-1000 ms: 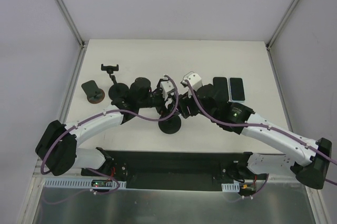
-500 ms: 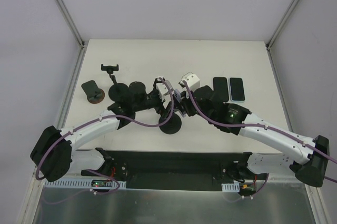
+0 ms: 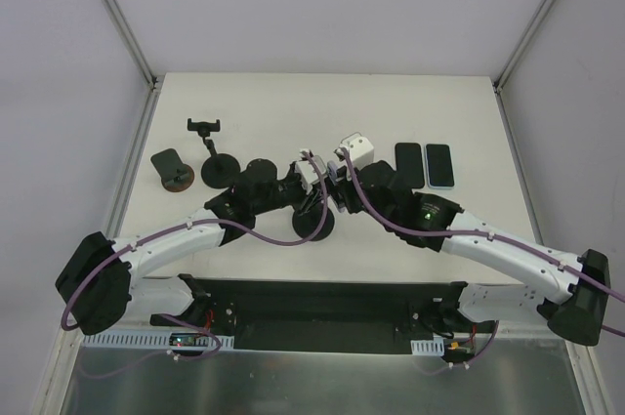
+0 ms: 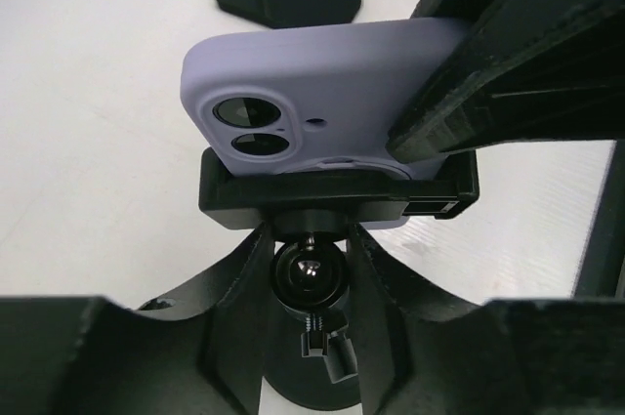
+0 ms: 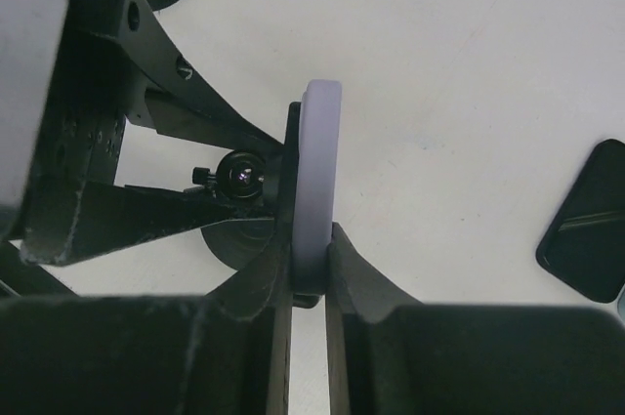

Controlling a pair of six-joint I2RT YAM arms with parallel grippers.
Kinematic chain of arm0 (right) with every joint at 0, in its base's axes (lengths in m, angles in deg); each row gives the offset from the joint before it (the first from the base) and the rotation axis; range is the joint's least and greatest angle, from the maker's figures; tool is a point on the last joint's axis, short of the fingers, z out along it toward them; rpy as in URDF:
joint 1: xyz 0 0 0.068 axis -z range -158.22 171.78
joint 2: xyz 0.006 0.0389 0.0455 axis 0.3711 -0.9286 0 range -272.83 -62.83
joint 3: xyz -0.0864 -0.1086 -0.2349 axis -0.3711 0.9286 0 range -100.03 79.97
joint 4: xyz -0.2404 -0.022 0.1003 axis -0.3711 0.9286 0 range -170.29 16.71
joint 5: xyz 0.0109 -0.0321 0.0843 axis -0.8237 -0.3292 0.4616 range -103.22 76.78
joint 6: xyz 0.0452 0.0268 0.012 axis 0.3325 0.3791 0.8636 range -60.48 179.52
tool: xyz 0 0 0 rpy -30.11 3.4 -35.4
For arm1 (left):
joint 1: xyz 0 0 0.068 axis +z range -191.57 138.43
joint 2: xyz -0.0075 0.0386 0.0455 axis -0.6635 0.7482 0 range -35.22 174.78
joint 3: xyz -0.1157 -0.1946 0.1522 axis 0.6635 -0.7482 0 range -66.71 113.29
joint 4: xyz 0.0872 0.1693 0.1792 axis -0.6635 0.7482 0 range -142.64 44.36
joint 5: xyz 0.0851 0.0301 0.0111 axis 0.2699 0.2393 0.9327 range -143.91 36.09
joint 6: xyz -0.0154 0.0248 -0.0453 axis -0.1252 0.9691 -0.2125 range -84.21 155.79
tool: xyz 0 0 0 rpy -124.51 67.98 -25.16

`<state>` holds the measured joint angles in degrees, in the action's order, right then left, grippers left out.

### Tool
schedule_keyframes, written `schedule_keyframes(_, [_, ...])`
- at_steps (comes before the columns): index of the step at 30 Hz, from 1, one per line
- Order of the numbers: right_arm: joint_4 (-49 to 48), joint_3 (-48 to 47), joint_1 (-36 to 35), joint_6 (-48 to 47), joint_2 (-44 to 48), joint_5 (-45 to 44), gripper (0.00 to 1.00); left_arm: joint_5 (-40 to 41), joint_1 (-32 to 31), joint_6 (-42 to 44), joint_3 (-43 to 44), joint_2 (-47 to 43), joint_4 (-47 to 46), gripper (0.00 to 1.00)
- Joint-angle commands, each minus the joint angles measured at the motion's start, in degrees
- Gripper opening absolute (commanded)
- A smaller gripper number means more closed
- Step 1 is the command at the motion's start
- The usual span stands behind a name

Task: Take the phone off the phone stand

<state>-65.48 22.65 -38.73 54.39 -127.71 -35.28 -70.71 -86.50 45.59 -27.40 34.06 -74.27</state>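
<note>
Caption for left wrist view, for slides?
Lavender phone in its stand clamp, pinched by right gripper; left gripper straddles the ball joint.

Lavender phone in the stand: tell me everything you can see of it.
The lavender phone has a smooth, matte-looking case with rounded corners. Its back shows two camera lenses in one corner. It sits upright and in portrait, in the stand's black clamp. The right tool is shut on it, pinching its front and back faces.
</note>
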Motion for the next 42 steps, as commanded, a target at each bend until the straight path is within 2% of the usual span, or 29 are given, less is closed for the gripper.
schedule_keyframes(1, [-4.8, 1.0, -0.5, 2.0, 0.2, -2.2, 0.09, 1.2, -1.7, 2.3, -0.5, -0.9, -3.2, 0.22])
schedule_keyframes(2, [-5.9, 1.3, -0.5, 2.1, 0.2, -3.0, 0.17, 1.4, -1.7, 2.5, -0.5, -0.8, -3.2, 0.18])
schedule_keyframes(3, [-6.5, 1.6, -0.5, 2.2, -0.1, -3.2, 0.2, 1.4, -1.9, 2.8, -0.6, -0.8, -3.2, 0.15])
schedule_keyframes(4, [-7.2, 1.9, -0.6, 2.1, -0.2, -3.8, 0.23, 1.5, -2.1, 2.8, -0.6, -0.7, -3.2, 0.09])
schedule_keyframes(7, [-9.4, 2.0, -0.5, 1.8, -1.1, -5.8, 0.28, 1.9, -2.4, 2.9, -0.6, -0.8, -3.2, 0.04])
schedule_keyframes(10, [-11.2, 2.0, -0.5, 1.1, -2.4, -7.5, 0.36, 2.0, -2.6, 3.0, -0.6, -0.9, -3.2, 0.02])
schedule_keyframes(14, [-13.1, 1.6, -0.6, 0.4, -4.1, -9.1, 0.37, 2.4, -2.8, 3.1, -0.7, -1.1, -3.2, 0.01])
schedule_keyframes(18, [-13.7, 1.6, -0.5, 0.0, -5.5, -8.6, 0.35, 3.5, -2.8, 2.9, -0.6, -1.2, -3.2, 0.0])
schedule_keyframes(20, [-13.1, 1.9, -0.5, 0.2, -5.6, -7.7, 0.3, 4.3, -2.8, 2.6, -0.6, -1.2, -3.2, 0.0])
schedule_keyframes(21, [-12.8, 1.9, -0.5, 0.3, -5.4, -7.3, 0.26, 4.8, -2.8, 2.3, -0.6, -1.2, -3.2, 0.0])
schedule_keyframes(22, [-12.4, 1.9, -0.5, 0.4, -5.5, -6.9, 0.15, 6.2, -2.8, 2.1, -0.6, -1.2, -3.2, 0.0])
schedule_keyframes(24, [-10.2, 1.8, -0.5, 1.1, -4.8, -6.1, 0.01, 8.6, -2.8, 0.5, -0.2, -0.9, -2.7, 0.0])
schedule_keyframes(29, [-3.7, 1.7, -0.7, 2.0, -3.2, -5.4, 0.01, 22.6, -2.8, -4.3, 2.8, 1.1, 1.5, 0.0])
schedule_keyframes(34, [4.8, 1.3, -1.4, 3.1, -2.5, -5.4, 0.01, 31.0, -2.7, -7.7, 5.5, 3.1, 5.1, 0.0])
schedule_keyframes(37, [7.3, 3.2, -1.4, 4.0, -1.3, -4.1, 0.01, 33.8, -2.0, -9.6, 7.2, 4.7, 8.1, 0.0])
schedule_keyframes(42, [8.7, 2.7, -1.2, 4.2, -0.2, -4.8, 0.01, 31.8, -0.6, -12.5, 8.2, 5.9, 9.8, 0.0])
